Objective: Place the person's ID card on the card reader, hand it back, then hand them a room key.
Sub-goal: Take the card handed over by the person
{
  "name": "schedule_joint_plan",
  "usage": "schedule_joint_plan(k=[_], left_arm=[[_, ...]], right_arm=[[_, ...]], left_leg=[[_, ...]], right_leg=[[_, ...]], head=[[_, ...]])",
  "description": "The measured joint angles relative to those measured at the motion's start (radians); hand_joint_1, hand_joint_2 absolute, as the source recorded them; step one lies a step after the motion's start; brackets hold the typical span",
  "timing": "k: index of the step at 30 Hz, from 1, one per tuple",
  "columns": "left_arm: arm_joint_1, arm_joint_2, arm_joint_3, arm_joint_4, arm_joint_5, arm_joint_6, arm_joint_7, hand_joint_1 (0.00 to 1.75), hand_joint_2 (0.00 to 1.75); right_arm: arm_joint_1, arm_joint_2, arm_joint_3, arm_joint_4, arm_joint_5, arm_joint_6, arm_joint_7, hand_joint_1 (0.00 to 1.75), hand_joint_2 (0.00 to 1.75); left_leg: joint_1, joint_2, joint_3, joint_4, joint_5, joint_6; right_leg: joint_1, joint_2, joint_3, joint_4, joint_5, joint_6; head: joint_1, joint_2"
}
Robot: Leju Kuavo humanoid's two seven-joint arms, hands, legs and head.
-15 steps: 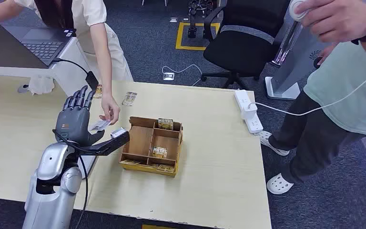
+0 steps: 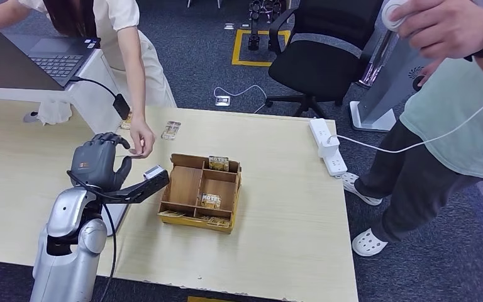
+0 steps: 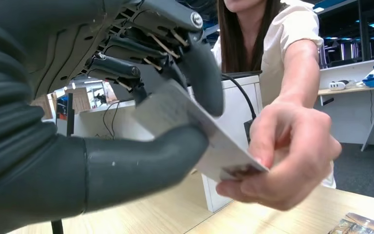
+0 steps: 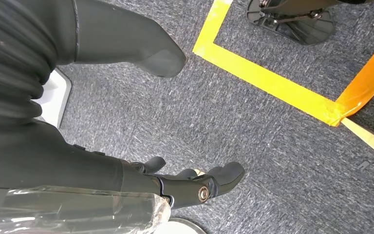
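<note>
Head view: left robot hand [image 2: 100, 165] fingers, spread half a second ago, now curled.
Left wrist view: it pinches the ID card [image 3: 199, 134]; person's hand [image 3: 282, 156] also grips it — handover under way.
Right wrist view: right robot hand [image 4: 185, 183] hangs open, holding nothing.

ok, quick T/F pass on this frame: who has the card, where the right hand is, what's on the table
1. The left hand grips the ID card between thumb and fingers. True.
2. The person's hand has let go of the card. False: it pinches the card's far end.
3. The right hand rests on the table. False: it hangs over grey carpet, holding nothing.
4. The wooden organizer on the table holds cards in its compartments. True.
5. A white power strip lies near the table's far right edge. True.
6. The office chair is red. False: the chair is black.
</note>
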Motion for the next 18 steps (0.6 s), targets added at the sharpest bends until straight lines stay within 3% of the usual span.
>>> schedule_joint_plan(k=[18], left_arm=[[-0.001, 0.004, 0.001, 0.0, 0.004, -0.001, -0.01, 1.75, 1.75]], right_arm=[[0.0, 0.0, 0.0, -0.005, 0.003, -0.001, -0.004, 0.0, 1.75]], left_leg=[[0.0, 0.0, 0.0, 0.0, 0.0, -0.001]], right_leg=[[0.0, 0.0, 0.0, 0.0, 0.0, 0.0]], head=[[0.0, 0.0]])
